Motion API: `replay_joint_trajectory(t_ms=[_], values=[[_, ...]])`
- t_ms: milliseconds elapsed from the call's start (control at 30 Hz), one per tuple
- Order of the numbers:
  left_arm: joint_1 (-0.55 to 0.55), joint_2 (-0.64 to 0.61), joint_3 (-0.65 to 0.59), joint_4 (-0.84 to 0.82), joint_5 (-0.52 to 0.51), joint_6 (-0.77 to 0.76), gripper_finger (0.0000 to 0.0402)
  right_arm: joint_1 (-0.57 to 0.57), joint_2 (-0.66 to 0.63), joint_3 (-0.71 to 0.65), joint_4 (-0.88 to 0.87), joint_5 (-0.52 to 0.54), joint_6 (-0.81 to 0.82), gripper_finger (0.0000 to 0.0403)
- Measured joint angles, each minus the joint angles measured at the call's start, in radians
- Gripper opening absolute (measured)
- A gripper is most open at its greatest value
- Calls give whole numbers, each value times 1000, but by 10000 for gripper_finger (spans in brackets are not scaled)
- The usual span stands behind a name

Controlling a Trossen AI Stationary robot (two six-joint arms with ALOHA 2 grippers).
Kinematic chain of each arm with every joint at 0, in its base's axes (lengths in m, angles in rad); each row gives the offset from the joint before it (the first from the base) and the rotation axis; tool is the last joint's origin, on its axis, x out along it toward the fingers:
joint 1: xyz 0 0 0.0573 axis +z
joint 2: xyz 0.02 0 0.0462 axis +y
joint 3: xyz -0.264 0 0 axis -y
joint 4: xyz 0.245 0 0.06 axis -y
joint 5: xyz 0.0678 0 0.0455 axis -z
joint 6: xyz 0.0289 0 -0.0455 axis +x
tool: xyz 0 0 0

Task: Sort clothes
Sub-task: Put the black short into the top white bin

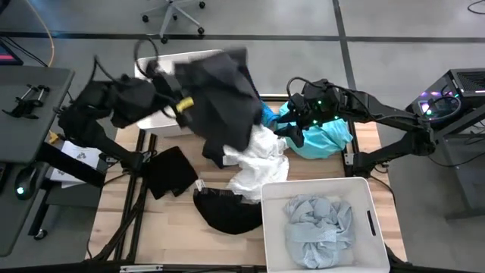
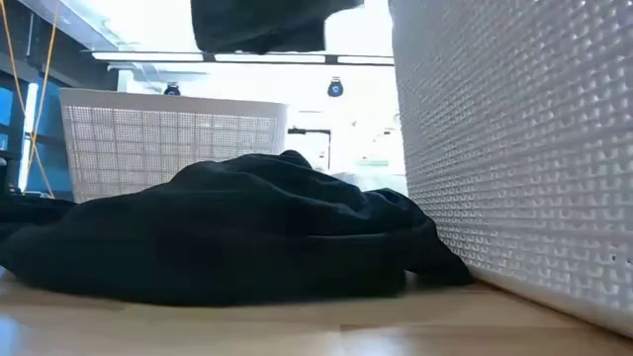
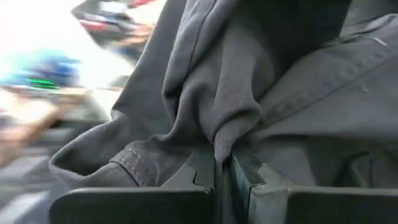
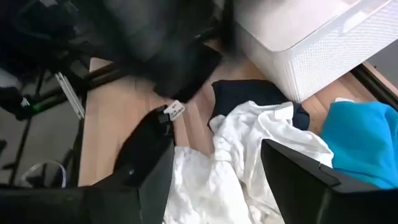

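My left gripper (image 1: pixel 182 104) is shut on a dark grey garment (image 1: pixel 220 98), held up in the air between the far white bin (image 1: pixel 163 114) and the pile; its hem shows at the top of the low view (image 2: pixel 259 25). My right gripper (image 1: pixel 294 130) is open and empty, over the turquoise garment (image 1: pixel 330 138) beside a bright blue one (image 1: pixel 269 115). A white garment (image 1: pixel 258 163) and two black garments (image 1: pixel 173 171) (image 1: pixel 226 211) lie on the table. Pale grey-blue clothes (image 1: pixel 318 227) lie in the near white bin (image 1: pixel 271 227). My left gripper pinches a bunched fold of the dark grey garment (image 3: pixel 225 144) between its two fingers, several layers gathered. The garment is lifted clear of the table and hangs slack below and beside the gripper.
The near white bin (image 2: pixel 514 148) stands at the table's near right. The far white bin (image 2: pixel 168 138) stands at the far left. A black garment (image 2: pixel 237 232) lies in front of the low camera. Bare wood shows at the table's left side (image 1: pixel 114 205).
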Motion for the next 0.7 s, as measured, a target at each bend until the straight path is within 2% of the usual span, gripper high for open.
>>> replay_joint_trajectory(t_ms=[67,133,367,533,633,700], values=[[51,-5,15,-1,-67,89,1,0,0,0,11,0,29,229],[127,-16,15,-19,-50,129,1,0,0,0,12,0,58,229],[501,-11,-25,-218,269,-5,1,1,0,0,16,0,140,229],[715,-9,-213,-214,400,-13,1,4,0,0,18,0,166,229],[811,-9,-393,-118,435,17,1,12,0,0,19,0,183,229],[867,-8,-525,-31,498,31,1,17,0,0,19,-1,190,229]])
